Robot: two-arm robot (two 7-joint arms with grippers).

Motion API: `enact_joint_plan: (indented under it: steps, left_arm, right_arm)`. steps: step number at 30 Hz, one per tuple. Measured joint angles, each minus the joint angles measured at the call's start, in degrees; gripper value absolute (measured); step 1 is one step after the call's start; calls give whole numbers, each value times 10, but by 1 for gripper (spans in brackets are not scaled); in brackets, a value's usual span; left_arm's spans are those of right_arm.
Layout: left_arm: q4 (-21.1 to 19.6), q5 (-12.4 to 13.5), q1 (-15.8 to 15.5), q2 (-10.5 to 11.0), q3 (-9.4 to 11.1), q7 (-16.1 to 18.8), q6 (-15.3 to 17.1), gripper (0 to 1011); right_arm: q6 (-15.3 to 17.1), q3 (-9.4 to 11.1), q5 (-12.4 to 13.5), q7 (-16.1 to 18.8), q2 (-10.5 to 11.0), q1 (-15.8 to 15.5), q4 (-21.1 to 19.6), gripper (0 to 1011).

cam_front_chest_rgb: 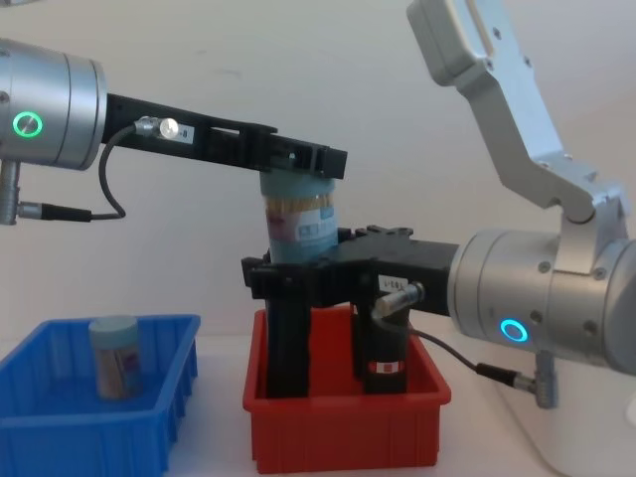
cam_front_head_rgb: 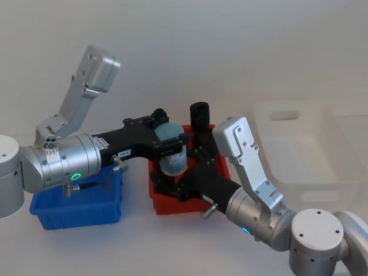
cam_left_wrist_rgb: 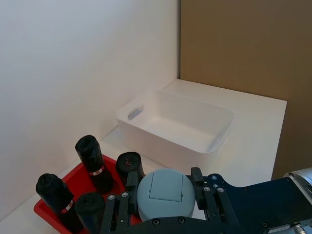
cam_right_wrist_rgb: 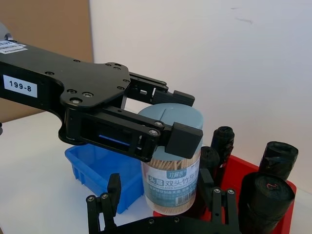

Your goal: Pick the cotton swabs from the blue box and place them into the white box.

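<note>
Cotton-swab jar [cam_front_chest_rgb: 298, 224] hung over red bin [cam_front_chest_rgb: 348, 437], left gripper [cam_front_chest_rgb: 301, 159] pinching it near lid. Right gripper [cam_right_wrist_rgb: 163, 195] below, jaws spread either side of jar base, seemingly not touching. Handover step, I judged. Next: right closes, left releases, carry to white box [cam_left_wrist_rgb: 170, 141]. Second jar [cam_front_chest_rgb: 112, 356] stood in blue box [cam_front_chest_rgb: 60, 437], its interior mostly hidden from above by left arm.

Red bin [cam_front_chest_rgb: 343, 437], black rolls [cam_left_wrist_rgb: 93, 163] upright inside
</note>
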Motion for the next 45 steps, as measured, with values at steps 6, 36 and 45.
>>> enact_joint_plan:
  steps: [6, 36, 45]
  left_arm:
    - [0, 0, 0, 0, 0, 0, 0, 660]
    - [0, 0, 0, 0, 0, 0, 0, 954]
    - [0, 0, 0, 0, 0, 0, 0, 1004]
  right_arm:
    - [-12, -3, 0, 0, -5, 5, 11, 1002]
    - [-31, -7, 4, -14, -11, 11, 23, 665]
    - [-28, -7, 6, -20, -9, 10, 20, 665]
